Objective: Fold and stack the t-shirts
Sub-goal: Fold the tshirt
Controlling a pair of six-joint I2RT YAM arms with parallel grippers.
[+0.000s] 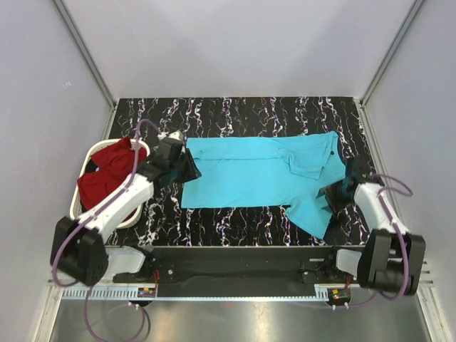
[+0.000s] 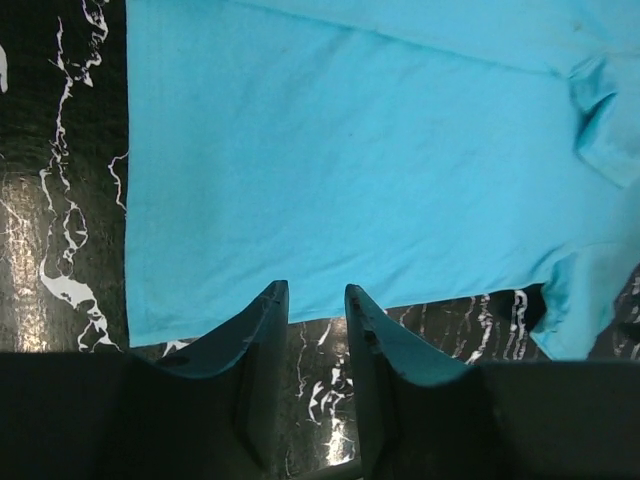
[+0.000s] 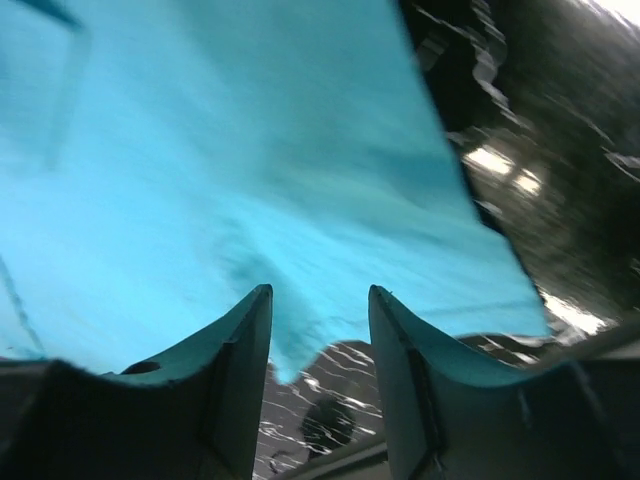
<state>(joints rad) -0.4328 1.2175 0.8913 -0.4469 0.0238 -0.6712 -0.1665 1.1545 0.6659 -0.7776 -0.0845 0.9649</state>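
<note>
A turquoise-blue collared t-shirt lies on the black marble table with its far side and sleeve folded over the body, collar end to the right. The dark red t-shirt is bunched inside the white basket at the left. My left gripper hovers at the blue shirt's left hem. In the left wrist view its jaws stand apart, tips at the cloth's edge, with only table between them. My right gripper is at the near right sleeve. Its jaws are apart, and a corner of blue cloth pokes between them, unpinched.
The white laundry basket sits at the table's left edge, under my left arm. Grey walls with metal rails enclose the table on three sides. Bare marble shows behind the shirt and in a strip in front of it.
</note>
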